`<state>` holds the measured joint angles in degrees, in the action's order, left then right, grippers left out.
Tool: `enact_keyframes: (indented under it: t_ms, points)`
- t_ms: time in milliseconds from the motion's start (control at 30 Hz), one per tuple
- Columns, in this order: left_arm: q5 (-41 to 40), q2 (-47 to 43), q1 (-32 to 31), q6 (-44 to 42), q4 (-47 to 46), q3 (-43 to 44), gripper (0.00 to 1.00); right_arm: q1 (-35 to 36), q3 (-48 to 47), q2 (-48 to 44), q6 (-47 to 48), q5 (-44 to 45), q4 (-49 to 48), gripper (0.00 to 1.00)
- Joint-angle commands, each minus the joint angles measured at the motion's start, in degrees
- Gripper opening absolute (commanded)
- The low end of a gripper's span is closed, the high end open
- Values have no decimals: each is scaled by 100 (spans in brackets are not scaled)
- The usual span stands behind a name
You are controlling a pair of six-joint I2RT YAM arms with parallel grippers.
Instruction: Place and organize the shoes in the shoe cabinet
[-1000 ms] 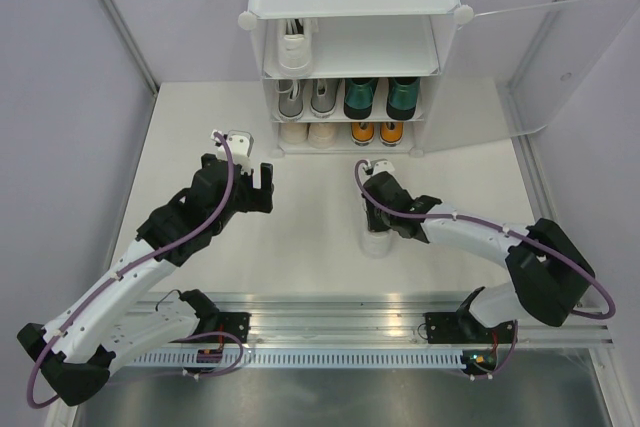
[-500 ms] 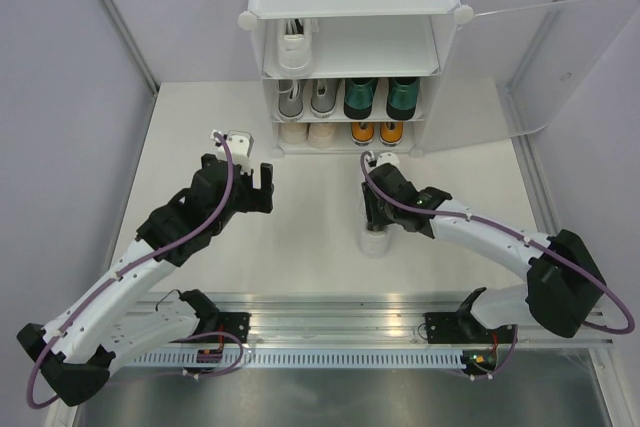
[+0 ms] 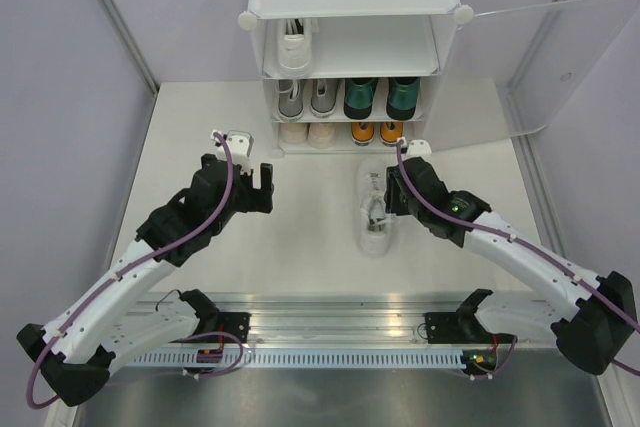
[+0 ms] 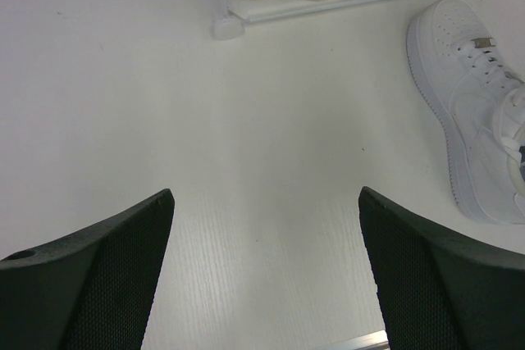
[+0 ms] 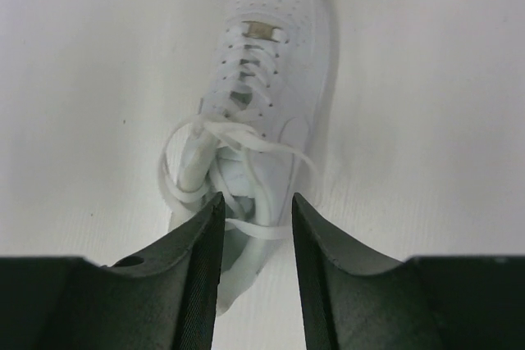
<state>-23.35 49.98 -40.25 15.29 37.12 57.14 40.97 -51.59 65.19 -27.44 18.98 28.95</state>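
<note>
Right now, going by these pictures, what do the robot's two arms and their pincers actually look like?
Both the left arm and right arm are white tubes joined by chunky black housings, with a purple cable looping along each. The left gripper and right gripper each end in two black wedge-shaped fingers with finely textured faces.

Pale lilac walls (image 3: 60, 97) enclose a white table (image 3: 200, 127) edged by a metal rail (image 3: 330, 309).

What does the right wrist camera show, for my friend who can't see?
A white sneaker lies on a white table, toe pointing away, laces loose. The right gripper shows at the bottom, its two black fingers apart at the shoe's heel end.
</note>
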Motion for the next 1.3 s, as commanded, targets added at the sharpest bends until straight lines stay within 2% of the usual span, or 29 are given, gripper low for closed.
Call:
enact_keyframes:
  t_ms: [0, 133, 367, 833, 933, 967, 1067, 1167, 1267]
  points:
    - [112, -32, 8, -149, -179, 34, 95, -343, 368, -287, -252, 229, -29, 42]
    - [129, -5, 0, -149, -188, 34, 95, -712, 747, -401, -455, 19, -362, 40]
    - [147, 21, 0, -149, -179, 25, 95, -906, 1195, -358, -613, -351, -847, 40]
    - [147, 47, 8, -149, -179, 25, 95, -1073, 1573, 363, -596, -466, -1664, 38]
    - [129, 47, 8, -149, -188, 25, 95, -1100, 1582, 407, -587, -553, -1752, 28]
    - [138, 47, 8, -149, -188, 25, 95, -1100, 1582, 346, -578, -580, -1735, 20]
    - [129, 39, 0, -149, -188, 25, 95, -1100, 1547, 92, -569, -738, -1726, 7]
    - [121, 30, 0, -149, -188, 25, 95, -1100, 1390, -120, -473, -939, -1498, 1]
    - [121, 21, 8, -149, -188, 25, 95, -1100, 1196, -243, -332, -1212, -1349, 1]
